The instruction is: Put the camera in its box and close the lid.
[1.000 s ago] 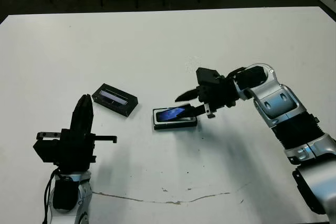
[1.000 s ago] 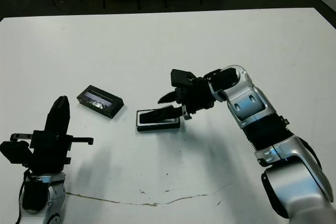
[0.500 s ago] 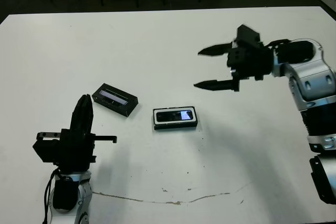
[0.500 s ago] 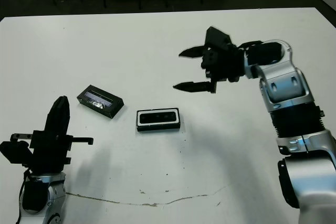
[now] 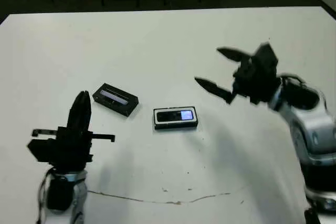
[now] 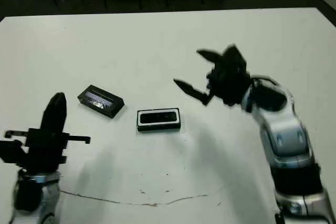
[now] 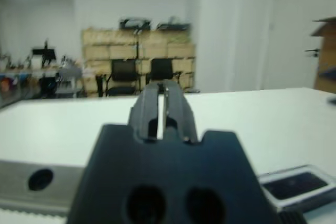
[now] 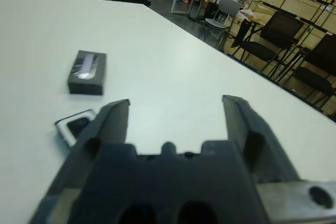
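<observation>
My right arm reaches in from the tabletop's right edge, raised above the surface, and its right pincer [image 5: 219, 72] points toward the left edge with the two fingers spread wide and nothing between them. My left arm stands near the front-left corner, the left pincer [image 5: 81, 107] aimed at the far edge, fingers pressed together. The camera [image 5: 176, 115] lies inside the box [image 5: 175, 125] near the tabletop's middle, its long axis running left to right, glossy patch toward the right end. The lid [image 5: 115, 99] rests flat just left of the box, apart from it, its long axis angled from far-left to near-right.
</observation>
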Action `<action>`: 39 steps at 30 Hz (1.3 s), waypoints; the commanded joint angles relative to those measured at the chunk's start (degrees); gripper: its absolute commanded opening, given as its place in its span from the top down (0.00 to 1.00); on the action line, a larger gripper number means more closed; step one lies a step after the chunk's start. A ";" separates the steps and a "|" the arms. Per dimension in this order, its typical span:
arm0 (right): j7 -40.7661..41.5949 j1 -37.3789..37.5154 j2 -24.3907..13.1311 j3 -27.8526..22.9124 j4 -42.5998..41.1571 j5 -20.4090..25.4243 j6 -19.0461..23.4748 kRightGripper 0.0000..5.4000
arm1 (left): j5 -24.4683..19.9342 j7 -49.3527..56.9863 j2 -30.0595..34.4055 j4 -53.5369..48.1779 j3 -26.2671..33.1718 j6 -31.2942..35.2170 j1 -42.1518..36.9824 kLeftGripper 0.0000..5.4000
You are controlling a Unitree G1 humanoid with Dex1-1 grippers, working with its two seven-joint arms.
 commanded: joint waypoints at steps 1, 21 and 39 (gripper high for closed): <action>-0.15 5.22 -1.53 -1.17 -3.83 1.67 -0.28 0.41 | -3.35 -3.93 10.34 -11.20 4.87 11.07 -1.27 1.00; -3.83 8.97 -2.49 -0.66 -8.37 4.53 -0.47 1.00 | 8.92 -35.25 35.99 32.29 -23.18 35.88 -64.97 1.00; -1.30 10.07 -1.98 0.50 -5.20 7.50 -5.51 1.00 | 27.40 -48.36 22.15 64.04 -38.43 26.57 -74.10 1.00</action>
